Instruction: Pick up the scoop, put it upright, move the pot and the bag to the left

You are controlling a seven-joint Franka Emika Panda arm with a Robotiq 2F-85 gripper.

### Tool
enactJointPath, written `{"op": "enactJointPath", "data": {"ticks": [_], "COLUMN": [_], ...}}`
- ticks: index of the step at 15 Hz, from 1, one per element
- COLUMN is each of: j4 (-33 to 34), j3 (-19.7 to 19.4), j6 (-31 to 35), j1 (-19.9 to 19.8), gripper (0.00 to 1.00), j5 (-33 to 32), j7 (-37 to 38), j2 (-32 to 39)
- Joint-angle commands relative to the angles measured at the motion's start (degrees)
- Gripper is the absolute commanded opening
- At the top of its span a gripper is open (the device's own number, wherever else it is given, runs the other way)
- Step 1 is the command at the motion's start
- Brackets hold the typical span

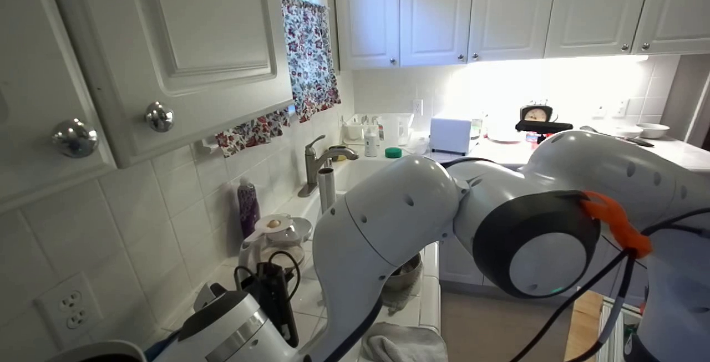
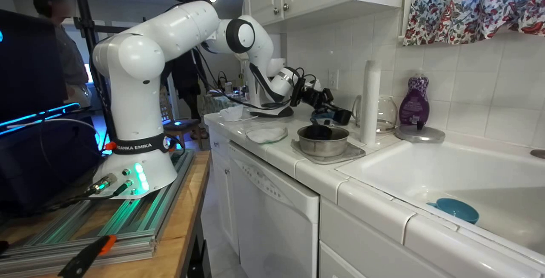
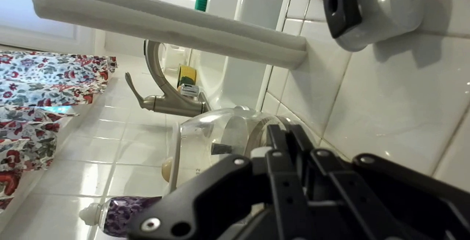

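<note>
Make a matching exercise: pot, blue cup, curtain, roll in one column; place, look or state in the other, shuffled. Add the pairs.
1 pot
2 blue cup
3 curtain
4 roll

A floral
B standing on end
C on a grey mat
D in the sink

Pairs: 1-C; 2-D; 3-A; 4-B

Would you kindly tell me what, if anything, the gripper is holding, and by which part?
Nothing that I can see: in the wrist view the gripper has its jaws all but closed, nothing visible between them; the glass carafe shows beyond.
</note>
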Motion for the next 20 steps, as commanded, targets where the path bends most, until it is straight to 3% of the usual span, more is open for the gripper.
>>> {"op": "enactJointPath", "data": {"ticks": [1, 5, 9, 14, 20], "j4": [2.03, 1.76, -1.34, -10.66, -25.29], "j3": [-0.38, 0.32, 4.28, 9.32, 13.74], "j6": [0.34, 0.10, 2.61, 7.50, 14.35], "j1": [0.83, 0.91, -1.20, -6.11, -16.71], "gripper": [0.42, 0.71, 0.98, 1.00, 1.00], "j5": [-1.39, -0.01, 4.52, 11.74, 25.07], "j7": [-1.45, -0.53, 0.47, 3.77, 9.48], "j2": [0.91, -0.36, -5.51, -16.34, -28.64]}}
